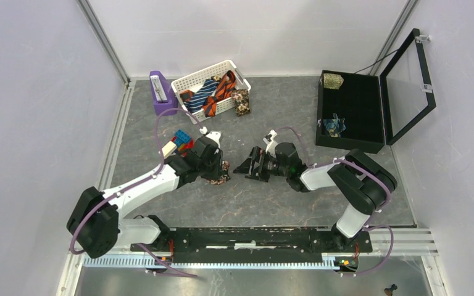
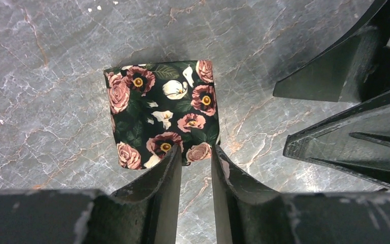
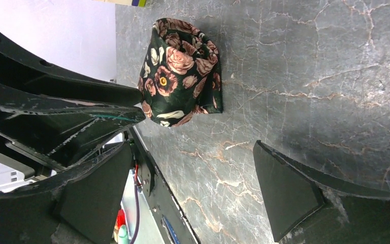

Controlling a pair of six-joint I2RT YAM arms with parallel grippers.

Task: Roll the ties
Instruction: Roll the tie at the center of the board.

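A grey marbled worktop (image 1: 253,209) fills a white-walled cell. At its far edge a white basket (image 1: 210,69) holds loose striped ties (image 1: 213,92), waiting their turn. To the right, an open black case (image 1: 361,105) already has two rolled ties (image 1: 332,80) in its compartments, so it looks like the place where finished rolls go.

The floral tie (image 2: 162,114) is near the middle of the worktop, wound into a short upright bundle. The left hand (image 2: 197,155) has its fingers drawn close together and nipping the near lower edge of the bundle, probably to stop the winding from springing loose. The right hand (image 3: 193,147) points at the roll from the other side with its fingers spread wide. It is near the roll but touches nothing, and seems ready to take or steady it.

Toy blocks (image 1: 179,143) lie just behind the left arm and are not involved.
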